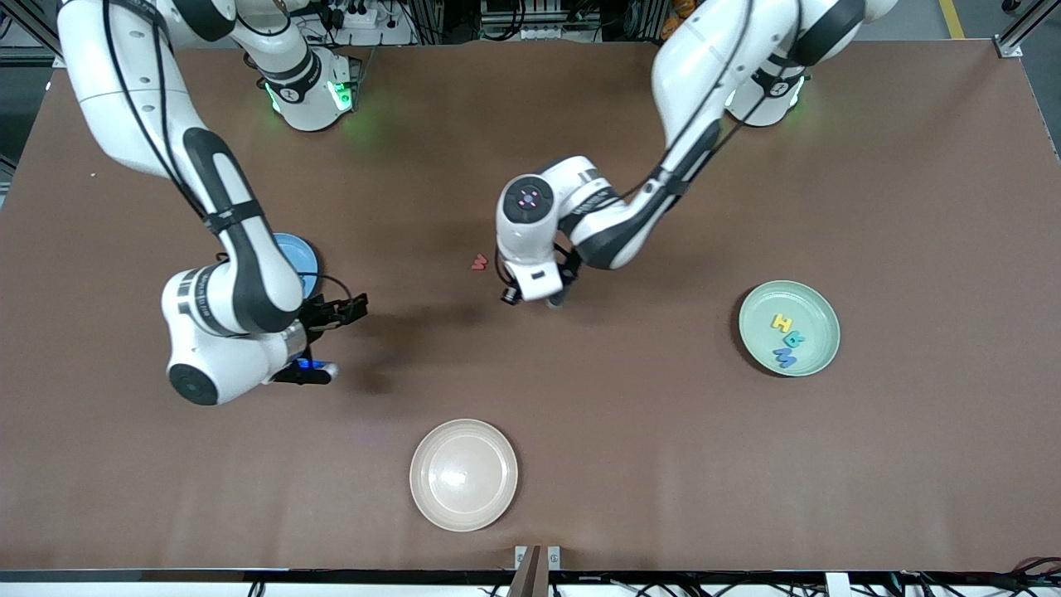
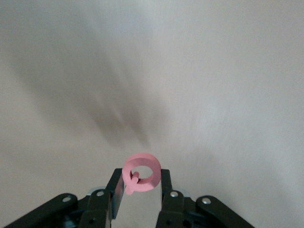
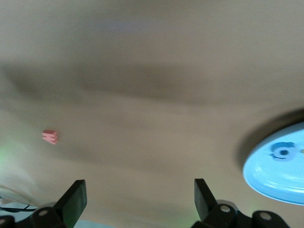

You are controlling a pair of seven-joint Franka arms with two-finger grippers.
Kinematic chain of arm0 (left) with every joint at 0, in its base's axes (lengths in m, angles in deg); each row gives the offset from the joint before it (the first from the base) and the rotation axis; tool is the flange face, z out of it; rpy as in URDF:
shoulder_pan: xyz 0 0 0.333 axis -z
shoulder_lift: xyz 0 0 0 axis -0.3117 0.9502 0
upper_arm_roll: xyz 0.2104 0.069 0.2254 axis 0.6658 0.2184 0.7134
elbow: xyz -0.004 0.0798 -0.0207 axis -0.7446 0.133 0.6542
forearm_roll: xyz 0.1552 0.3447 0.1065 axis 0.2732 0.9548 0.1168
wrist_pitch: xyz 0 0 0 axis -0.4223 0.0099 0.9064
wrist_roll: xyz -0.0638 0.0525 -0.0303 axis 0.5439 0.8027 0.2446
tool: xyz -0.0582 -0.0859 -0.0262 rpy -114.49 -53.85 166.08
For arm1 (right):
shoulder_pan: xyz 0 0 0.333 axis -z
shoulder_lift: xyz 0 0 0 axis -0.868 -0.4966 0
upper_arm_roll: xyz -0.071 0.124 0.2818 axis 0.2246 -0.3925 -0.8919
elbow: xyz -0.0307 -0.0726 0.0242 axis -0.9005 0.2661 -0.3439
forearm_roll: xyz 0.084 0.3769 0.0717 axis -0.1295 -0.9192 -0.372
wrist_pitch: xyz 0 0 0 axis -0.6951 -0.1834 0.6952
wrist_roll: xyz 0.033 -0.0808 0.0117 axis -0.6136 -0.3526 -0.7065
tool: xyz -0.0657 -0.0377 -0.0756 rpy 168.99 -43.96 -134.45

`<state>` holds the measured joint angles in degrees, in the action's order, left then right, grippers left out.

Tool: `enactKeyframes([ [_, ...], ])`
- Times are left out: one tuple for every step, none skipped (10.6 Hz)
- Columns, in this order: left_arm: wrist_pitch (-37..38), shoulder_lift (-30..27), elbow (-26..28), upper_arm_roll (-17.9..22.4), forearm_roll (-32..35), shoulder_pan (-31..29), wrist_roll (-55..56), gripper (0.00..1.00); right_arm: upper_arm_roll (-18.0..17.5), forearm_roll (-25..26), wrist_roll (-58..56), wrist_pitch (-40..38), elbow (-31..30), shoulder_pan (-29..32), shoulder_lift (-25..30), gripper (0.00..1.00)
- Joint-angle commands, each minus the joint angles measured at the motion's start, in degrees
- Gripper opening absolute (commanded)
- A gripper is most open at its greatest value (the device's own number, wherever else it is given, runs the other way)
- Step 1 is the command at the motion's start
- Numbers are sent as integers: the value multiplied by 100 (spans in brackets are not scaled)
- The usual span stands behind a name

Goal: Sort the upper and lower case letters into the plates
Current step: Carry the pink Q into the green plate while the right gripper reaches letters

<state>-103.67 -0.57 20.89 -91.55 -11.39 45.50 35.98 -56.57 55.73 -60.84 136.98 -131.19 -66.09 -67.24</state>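
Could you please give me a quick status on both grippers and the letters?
Left gripper shut on pink letter, mid-table. Right gripper open, empty, beside blue plate. Red letter loose on table; three letters in green plate. Nothing in the way.

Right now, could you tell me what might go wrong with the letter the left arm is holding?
1. The left end effector pinches the pink letter only by its edge, so it may slip or twist free over the bare table.
2. The green plate already holds three letters; a careless drop could bounce out.
3. The red letter lies close by the left arm's wrist and could be brushed.
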Motion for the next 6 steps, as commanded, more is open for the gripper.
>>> enactKeyframes([
  [704,-436,238,-538,-54,-1156,-1334,0,48,-8,40,236,-21,-614,325,100],
  [950,-594,352,-713,-71,-1744,-2228,0,83,35,58,438,-39,-948,387,100],
  [1023,-700,414,-976,-150,-2324,-2890,0,83,53,75,657,-39,-1152,431,100],
  [1215,-753,519,-1092,-168,-2852,-3514,0,75,114,75,868,-39,-1380,484,100],
  [1417,-771,563,-1137,-168,-3249,-4321,0,92,350,93,1088,-48,-1678,502,100],
  [1462,-771,703,-1137,-107,-3636,-5095,0,92,509,119,1360,-65,-1847,502,100],
])
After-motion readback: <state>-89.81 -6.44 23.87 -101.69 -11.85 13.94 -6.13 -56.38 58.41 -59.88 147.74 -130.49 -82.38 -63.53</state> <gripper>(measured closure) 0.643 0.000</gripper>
